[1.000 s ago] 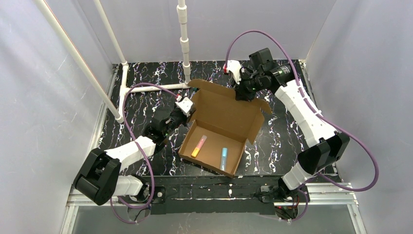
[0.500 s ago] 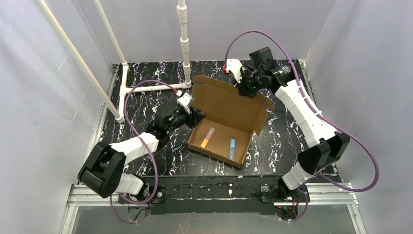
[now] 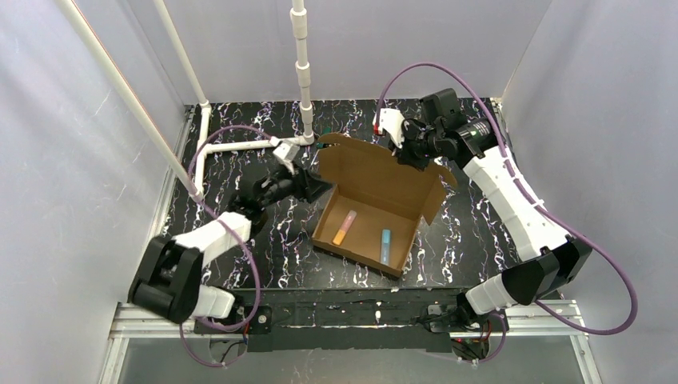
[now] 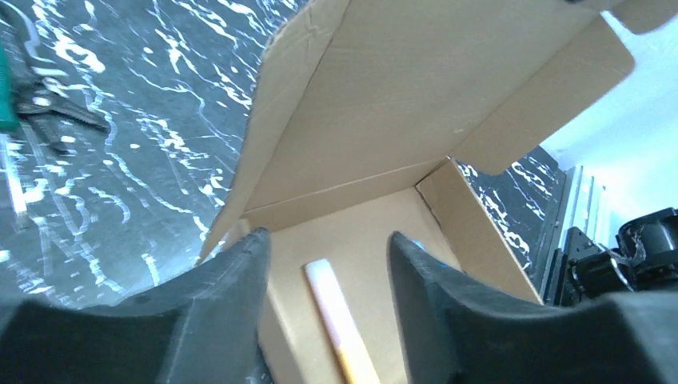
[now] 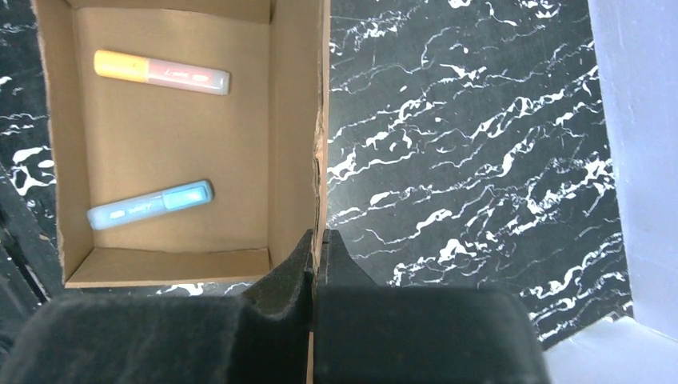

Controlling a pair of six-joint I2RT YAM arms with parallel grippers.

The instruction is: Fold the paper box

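Observation:
The paper box [image 3: 376,182] is brown cardboard. Its shallow tray lies mid-table and its lid flap stands up at the back. An orange-pink marker [image 3: 344,227] and a blue marker [image 3: 384,245] lie inside the tray. My right gripper [image 3: 414,152] is shut on the lid's upper edge; in the right wrist view its jaws [image 5: 320,240] pinch the cardboard sheet [image 5: 297,120] edge-on. My left gripper [image 3: 318,189] is open at the tray's left wall. In the left wrist view its fingers [image 4: 328,248] frame the tray floor [image 4: 384,232] and the orange-pink marker [image 4: 340,312], touching nothing.
A white pipe frame [image 3: 240,146] lies at the back left, with an upright post [image 3: 302,72] behind the box. A green-handled tool [image 4: 24,112] lies on the black marbled table [image 3: 472,232] left of the lid. Grey walls enclose the table on three sides.
The box has slid right and a little away, and its lid stands more upright. My right gripper moved right with the lid edge. My left wrist swung back-left, its fingers still at the tray's left wall.

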